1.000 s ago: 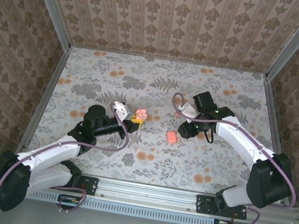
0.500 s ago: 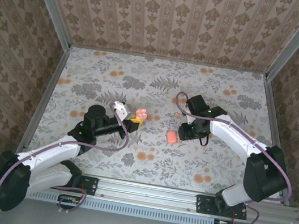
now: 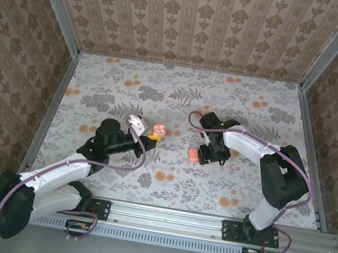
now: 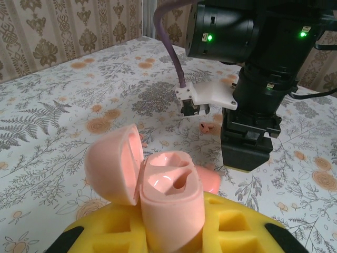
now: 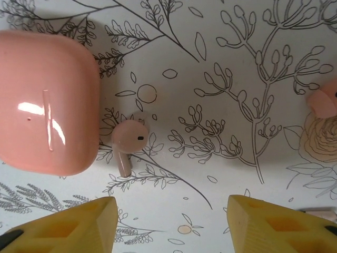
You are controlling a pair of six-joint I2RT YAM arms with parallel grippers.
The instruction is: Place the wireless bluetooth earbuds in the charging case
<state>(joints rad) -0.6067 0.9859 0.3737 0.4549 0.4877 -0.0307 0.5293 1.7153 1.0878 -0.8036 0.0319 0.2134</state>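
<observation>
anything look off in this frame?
One oddity: what looks like a second closed pink case lies on the table under the open right hand, while the left hand grips an open case with empty wells. Both earbuds lie loose: one beside the closed case, one farther off.

Soft, even light is coming down from overhead, leaving only faint shadows on the flowered table [image 3: 180, 96]. A white glare streak is shining on the glossy pink shell [image 5: 47, 100], and the open charging case [image 4: 168, 195] is glowing softly. The yellow fingertips [image 5: 68, 224] are blurring at close range.
</observation>
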